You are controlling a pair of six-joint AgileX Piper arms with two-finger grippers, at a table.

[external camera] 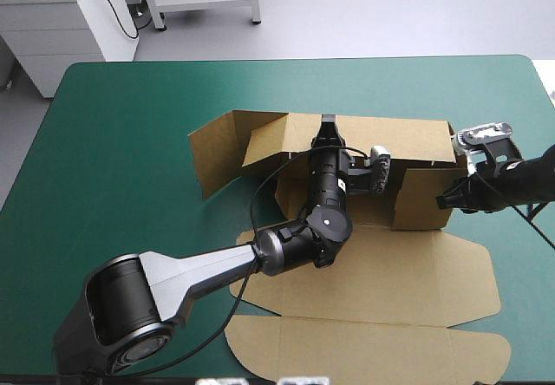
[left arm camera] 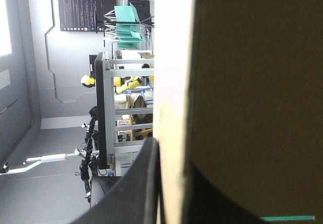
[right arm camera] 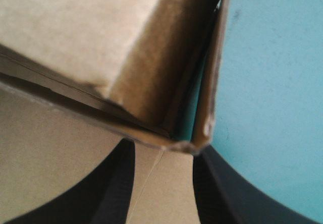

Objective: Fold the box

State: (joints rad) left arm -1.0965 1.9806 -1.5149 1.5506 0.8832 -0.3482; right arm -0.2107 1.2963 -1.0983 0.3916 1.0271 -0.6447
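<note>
The box [external camera: 381,264] sits mid-table on the teal-green cover [external camera: 130,142], its long axis running from one gripper across to the other. The left gripper [external camera: 327,132] is clamped on the far wall, board pinched edge-on between its black fingers. The right gripper [external camera: 447,201] is at the right end corner, its fingers still part open. The lid lies flat under the left arm. The splayed end flaps lie off the left gripper's outer side, so that arm looks nearer for them.

Left pincer [external camera: 327,124] seemingly on the box [external camera: 416,140], far side.

Overhead view; both wrist views against box [external camera: 364,272]
</note>
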